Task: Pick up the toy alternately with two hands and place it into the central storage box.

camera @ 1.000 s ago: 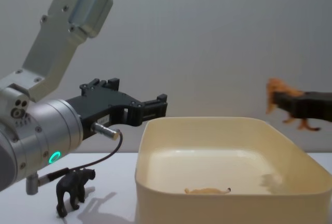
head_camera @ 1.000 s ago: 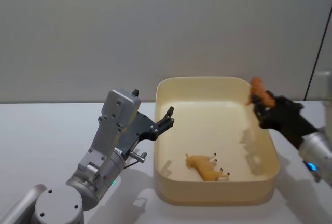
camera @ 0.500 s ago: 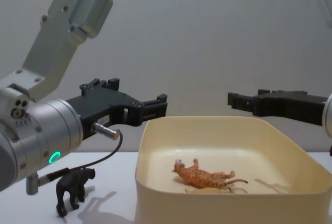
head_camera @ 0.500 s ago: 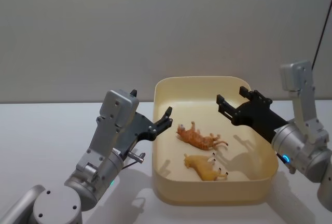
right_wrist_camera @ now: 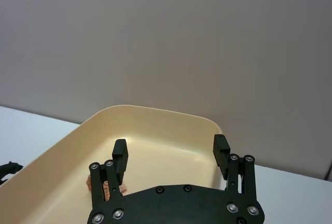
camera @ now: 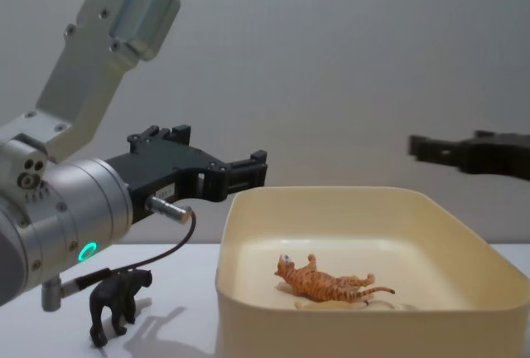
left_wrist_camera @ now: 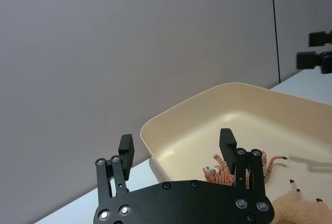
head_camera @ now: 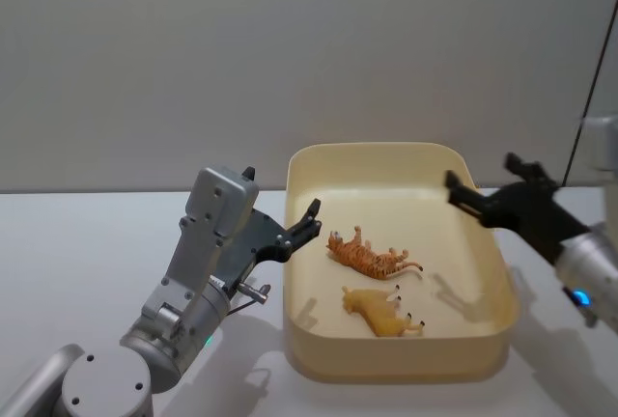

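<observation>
A: Where is the striped toy (head_camera: 372, 258)?
B: On its side on the floor of the cream storage box (head_camera: 386, 150), which stands on the table (head_camera: 97, 243) near its far edge. A tan toy (head_camera: 381, 311) lies just beside it.
A: And the pincers?
B: Both spread wide and empty: the right pincer (head_camera: 481, 174) above the box's right wall, the left pincer (head_camera: 307, 224) by its left wall.

soft, even light from above leaves the grey wall (head_camera: 193, 50) flat and dull, casts pale soft-edged shadows on the white table (head_camera: 97, 243) beside the black toy (camera: 116, 300) and on the floor of the cream box (head_camera: 386, 150), and a green ring light (camera: 86, 251) glows
</observation>
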`<state>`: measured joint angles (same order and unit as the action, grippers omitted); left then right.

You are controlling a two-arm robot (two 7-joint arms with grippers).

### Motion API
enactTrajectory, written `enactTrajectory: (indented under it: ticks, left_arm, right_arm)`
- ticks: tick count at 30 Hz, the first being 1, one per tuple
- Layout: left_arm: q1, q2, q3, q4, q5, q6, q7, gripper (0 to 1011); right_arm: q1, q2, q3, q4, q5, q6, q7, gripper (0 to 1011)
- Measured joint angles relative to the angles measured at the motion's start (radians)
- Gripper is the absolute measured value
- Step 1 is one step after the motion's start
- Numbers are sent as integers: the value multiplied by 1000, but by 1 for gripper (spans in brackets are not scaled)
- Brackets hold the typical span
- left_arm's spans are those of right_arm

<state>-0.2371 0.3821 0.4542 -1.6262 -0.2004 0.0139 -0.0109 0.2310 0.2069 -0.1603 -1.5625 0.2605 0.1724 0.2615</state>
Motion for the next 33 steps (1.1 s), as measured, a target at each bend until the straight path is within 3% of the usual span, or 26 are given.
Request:
enactTrajectory:
  ticks: [8, 16, 21, 33]
  left_arm:
    - [0, 0, 0, 0, 0, 0, 0, 1001]
    - [20, 14, -2, -24, -7, 26, 16, 1001]
    - [47, 33, -6, -55, -27, 65, 46, 1001]
    - [147, 121, -39, -150, -127, 193, 149, 1001]
  right_arm:
    - [-61, 48, 44, -68, 52, -6, -38, 1001]
    - [-90, 72, 66, -101, 78, -8, -56, 1001]
    - [-102, 82, 74, -114, 88, -9, -63, 1001]
    - [-116, 93, 84, -129, 100, -10, -72, 1001]
